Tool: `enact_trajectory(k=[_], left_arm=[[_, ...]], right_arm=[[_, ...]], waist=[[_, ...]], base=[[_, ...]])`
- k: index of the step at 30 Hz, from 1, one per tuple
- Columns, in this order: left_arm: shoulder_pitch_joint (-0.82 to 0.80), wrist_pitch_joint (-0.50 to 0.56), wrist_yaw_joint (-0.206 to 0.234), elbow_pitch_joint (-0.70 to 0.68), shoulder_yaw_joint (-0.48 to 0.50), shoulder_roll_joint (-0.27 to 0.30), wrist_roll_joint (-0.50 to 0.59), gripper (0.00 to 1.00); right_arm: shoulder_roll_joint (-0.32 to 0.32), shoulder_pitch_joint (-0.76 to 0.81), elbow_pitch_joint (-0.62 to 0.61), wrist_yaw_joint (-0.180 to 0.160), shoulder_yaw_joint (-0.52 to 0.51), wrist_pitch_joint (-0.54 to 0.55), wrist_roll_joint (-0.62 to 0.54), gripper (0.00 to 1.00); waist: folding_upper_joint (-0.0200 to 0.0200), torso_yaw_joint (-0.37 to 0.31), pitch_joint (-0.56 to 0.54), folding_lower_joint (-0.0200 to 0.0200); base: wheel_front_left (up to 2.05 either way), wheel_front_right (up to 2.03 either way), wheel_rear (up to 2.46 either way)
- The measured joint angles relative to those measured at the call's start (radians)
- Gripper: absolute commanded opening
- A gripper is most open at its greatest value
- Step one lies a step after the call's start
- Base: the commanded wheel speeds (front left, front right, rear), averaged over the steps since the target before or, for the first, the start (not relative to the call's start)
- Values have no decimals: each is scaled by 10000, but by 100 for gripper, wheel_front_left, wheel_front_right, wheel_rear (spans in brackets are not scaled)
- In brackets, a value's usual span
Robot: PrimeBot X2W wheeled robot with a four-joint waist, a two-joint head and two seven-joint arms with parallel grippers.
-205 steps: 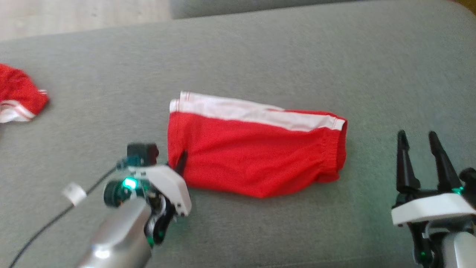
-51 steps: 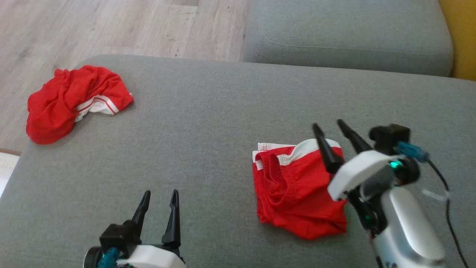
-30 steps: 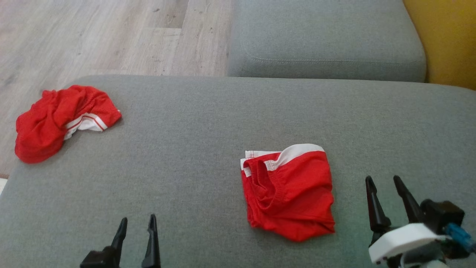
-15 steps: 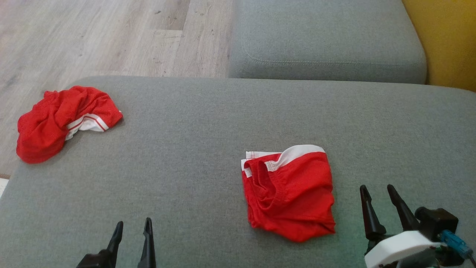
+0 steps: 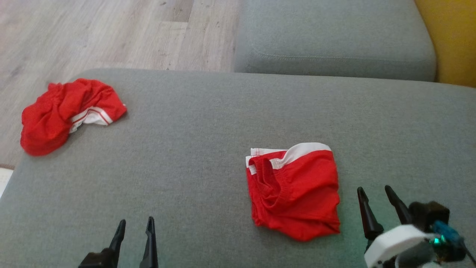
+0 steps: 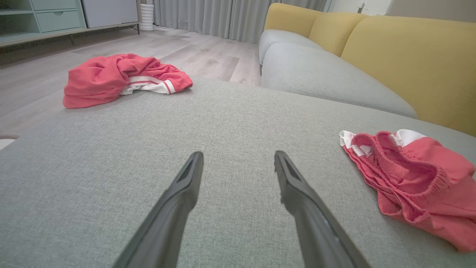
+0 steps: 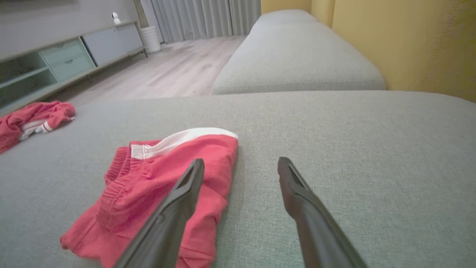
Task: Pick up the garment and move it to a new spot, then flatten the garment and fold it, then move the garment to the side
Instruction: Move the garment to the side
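Note:
The garment, red shorts with a white band, lies folded into a small packet right of centre on the grey sofa seat. My right gripper is open just to the right of it, near the front, with nothing between its fingers. The right wrist view has the garment under and to the left of that open gripper. My left gripper is open at the lower left, well clear of the cloth. From the left wrist, the garment lies off to the right of the open gripper.
A second red garment, crumpled, sits at the seat's far left corner by the edge. Wooden floor lies beyond that edge. Another grey cushion and the yellow backrest are at the back right.
The right gripper has drawn back from over the garment to its right side. The garment lies in a smaller fold than several seconds ago. The head camera has shifted slightly.

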Motion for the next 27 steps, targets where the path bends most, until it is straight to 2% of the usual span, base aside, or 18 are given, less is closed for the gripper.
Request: enact_trajectory(k=[13,23,24,26,27], left_arm=[[-438,84,-4,2,-128,-127,86,100],[-831,71,-82,13,-75,-374,201,100],[-860,71,-82,6,-69,-405,261,100],[-873,40,-86,6,-59,-447,343,100],[-878,40,-98,10,-58,-462,347,100]], right_arm=[[-2,-2260,82,0,-784,3749,-376,100],[-8,-3153,1310,2,-1396,5265,-598,100],[-8,-3177,1425,2,-1396,5356,-556,96],[-8,-3183,1618,2,-1356,5482,-397,56],[-8,-3185,1693,2,-1329,5494,-334,44]], waist=[[0,899,907,2],[0,1589,1804,2],[0,1622,1859,2],[0,1645,1951,2],[0,1632,1982,2]], base=[[0,0,0],[0,0,0],[0,0,0],[0,0,0],[0,0,0]])
